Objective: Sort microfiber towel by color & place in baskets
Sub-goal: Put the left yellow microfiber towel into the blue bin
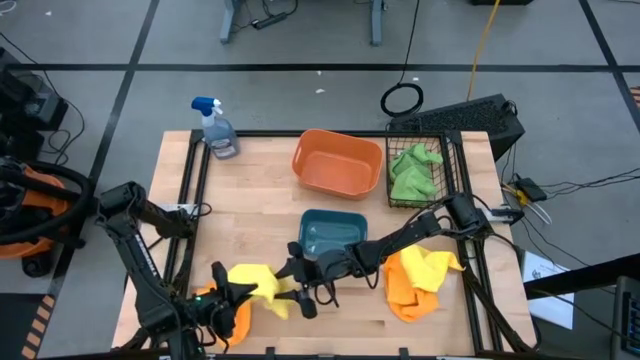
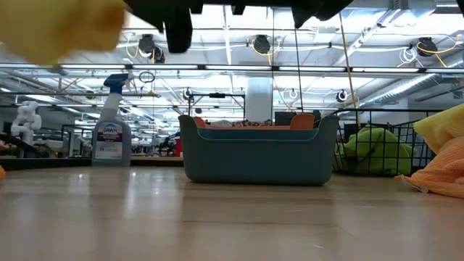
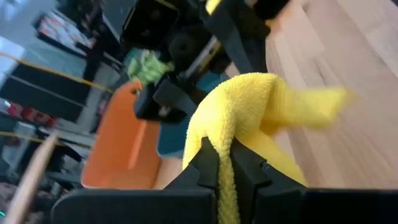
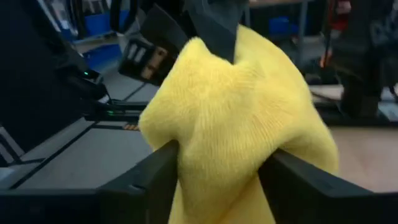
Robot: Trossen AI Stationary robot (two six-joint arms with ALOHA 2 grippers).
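A yellow towel (image 1: 258,281) hangs above the table's near left part, between both grippers. My left gripper (image 1: 236,300) is shut on its left end, and my right gripper (image 1: 300,290) reaches in from the right, still closing on its right end. The low view shows the towel (image 2: 58,29) high above the tabletop. Orange and yellow towels (image 1: 418,280) lie in a pile on the table at the near right. Green towels (image 1: 412,172) lie in the black wire basket (image 1: 450,150). In the middle stand the teal tray (image 1: 330,235) and the orange tub (image 1: 337,163). My left gripper pinches a bunched fold of the yellow towel (image 3: 225,134) between its two fingers (image 3: 208,163). The cloth humps up over the fingertips, and a strip hangs down between them. The towel is clear of the table. My right gripper has a thick bunch of the yellow towel (image 4: 217,155) between its two fingers (image 4: 163,177), which lie nearly level and come from the table's right. The cloth bulges out past the fingers and narrows between them. Several layers are gathered here.
A spray bottle (image 1: 215,128) stands at the far left corner. The teal tray (image 2: 257,152) sits just beyond the grippers, with the orange tub behind it. Bare wood lies to the left and near the front edge.
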